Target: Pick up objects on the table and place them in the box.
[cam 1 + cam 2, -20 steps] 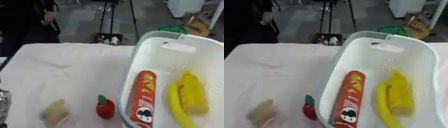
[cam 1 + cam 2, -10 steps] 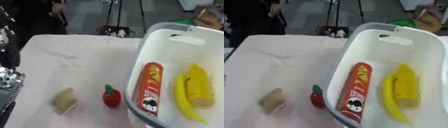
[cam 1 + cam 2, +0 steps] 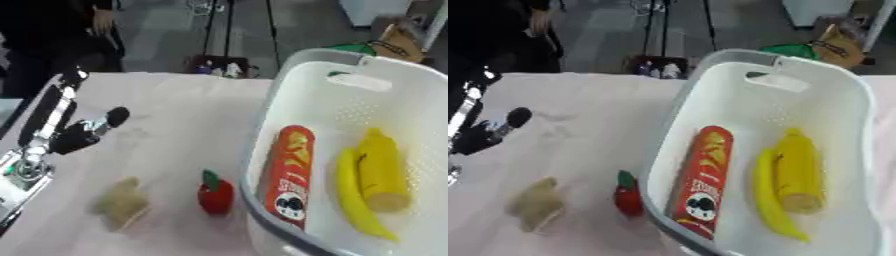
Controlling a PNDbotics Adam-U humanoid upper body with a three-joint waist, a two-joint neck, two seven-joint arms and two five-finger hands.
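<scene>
— What lies nearest on the pale cloth-covered surface (image 3: 184, 115)?
— A tan lumpy object (image 3: 122, 204), then a red apple-shaped toy (image 3: 215, 196) beside the white plastic basket (image 3: 350, 102) holding a red tube can (image 3: 289, 175), yellow banana (image 3: 357, 200) and yellow corn (image 3: 381, 172).
— The left hand (image 3: 83, 135)?
— Far left; fingers' state, cannot tell.

Tripod legs (image 3: 229, 30) on grey floor beyond table; cardboard box (image 3: 398, 41) far right; green item (image 3: 792, 50) beside it

Red can (image 3: 290, 177), banana (image 3: 354, 200), corn (image 3: 382, 172) in white box (image 3: 297, 95); apple (image 3: 215, 195), beige lump (image 3: 121, 204) outside.
</scene>
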